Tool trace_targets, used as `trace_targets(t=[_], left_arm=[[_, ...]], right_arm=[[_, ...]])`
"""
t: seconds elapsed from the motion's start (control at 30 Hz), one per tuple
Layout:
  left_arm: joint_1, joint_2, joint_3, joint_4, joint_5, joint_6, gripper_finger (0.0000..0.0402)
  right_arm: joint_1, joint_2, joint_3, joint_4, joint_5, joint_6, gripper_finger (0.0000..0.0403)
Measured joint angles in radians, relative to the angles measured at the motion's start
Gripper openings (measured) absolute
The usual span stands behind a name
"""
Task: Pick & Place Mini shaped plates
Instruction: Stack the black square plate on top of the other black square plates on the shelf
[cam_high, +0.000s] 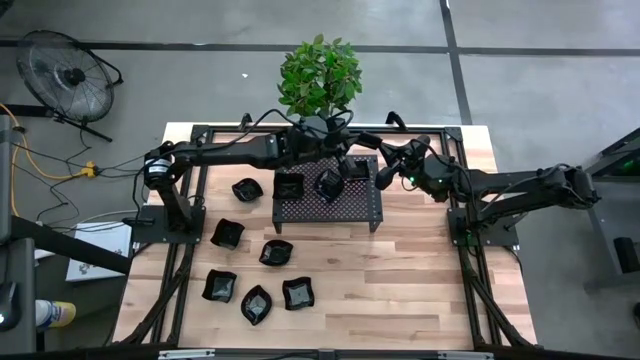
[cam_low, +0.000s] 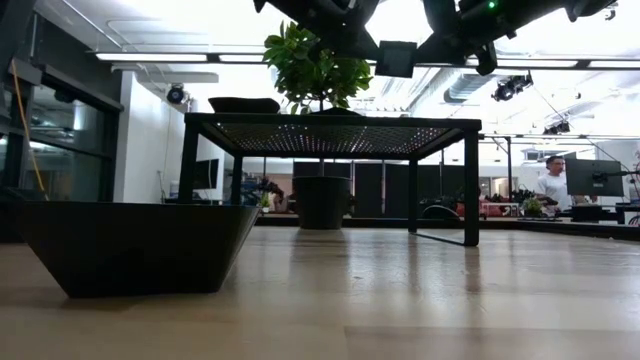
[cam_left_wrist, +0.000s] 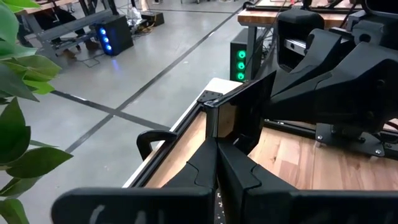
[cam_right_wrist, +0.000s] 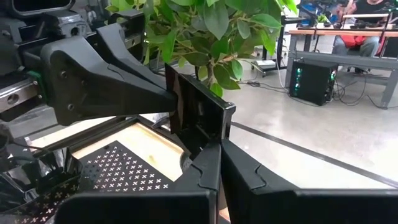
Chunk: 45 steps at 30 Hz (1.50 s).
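Overhead, both grippers meet above the rack (cam_high: 330, 205), left gripper (cam_high: 345, 165) and right gripper (cam_high: 368, 168) clamped on one square plate (cam_high: 357, 167). Low down, that plate (cam_low: 397, 58) hangs over the rack (cam_low: 330, 125). Each wrist shows fingers pinched shut on its rim (cam_left_wrist: 239, 118) (cam_right_wrist: 199, 115).

Both arms and the plant (cam_high: 320, 72) crowd the rack (cam_high: 330, 208); the table's (cam_high: 420, 290) front right seems open.

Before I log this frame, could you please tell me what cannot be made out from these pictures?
- High view: part of the held plate. The left gripper and right gripper, both shut on it, crowd around it.
- Low view: the plates on the rack, seen only edge-on.
- Low view: the plates behind the near plate, which blocks them.
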Motion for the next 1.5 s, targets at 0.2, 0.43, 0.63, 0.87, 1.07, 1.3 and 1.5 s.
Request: trace_targets(t=[0.2,0.43,0.63,0.87,1.07,1.3,1.5], left_arm=[[0.000,0.000,0.000,0.000,0.000,0.027,0.0001],[0.001,0.000,0.000,0.000,0.000,0.027,0.0001],[0.001,0.000,0.000,0.000,0.000,0.038,0.0001],[0.001,0.000,0.000,0.000,0.001,0.053,0.0014],[0.001,0.000,0.000,0.000,0.046,0.100,0.0088],[0.002,-0.029,0.000,-0.034,0.149,0.275,0.0159],[0.001,-0.142,0.001,-0.165,0.014,0.398,0.0165]], right_arm=[[0.000,0.000,0.000,-0.002,-0.001,0.005,0.0001],[0.000,0.000,0.000,-0.002,-0.002,0.006,0.0000],[-0.012,0.000,0.000,-0.002,-0.013,0.007,0.0000],[-0.012,0.000,0.000,-0.002,-0.016,0.007,0.0000],[-0.012,0.000,0.000,-0.005,-0.022,0.025,0.0000],[-0.012,-0.002,0.000,-0.031,-0.024,0.049,0.0000],[-0.018,-0.013,0.012,-0.122,-0.048,0.110,0.0000]])
